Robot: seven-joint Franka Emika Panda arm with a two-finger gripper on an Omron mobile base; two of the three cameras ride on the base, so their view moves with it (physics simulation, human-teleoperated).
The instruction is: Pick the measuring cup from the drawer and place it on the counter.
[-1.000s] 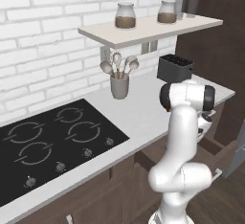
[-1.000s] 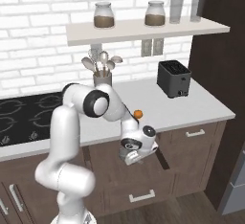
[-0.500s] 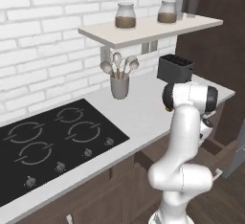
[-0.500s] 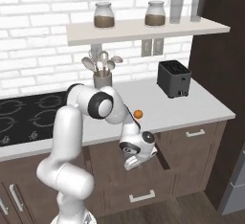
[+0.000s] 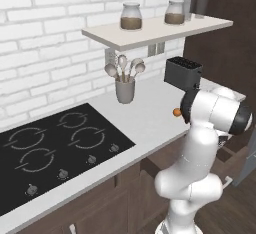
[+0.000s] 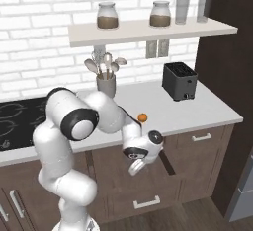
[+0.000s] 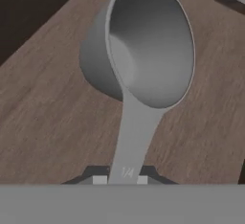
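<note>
The measuring cup is seen dead ahead of the gripper in the hand view, held above the wood floor of the drawer. Its handle runs straight back toward the camera and passes between the two dark fingertips, which are closed on the handle end — the jaws are nearly shut on it. The long axis is aligned with the gripper's line of sight; the bowl points away, tipped so its open mouth is turned toward the camera. In the right base view the gripper is reached down into the open drawer below the counter. Compared with a second ago, a clear change in arm pose is seen in both base views.
</note>
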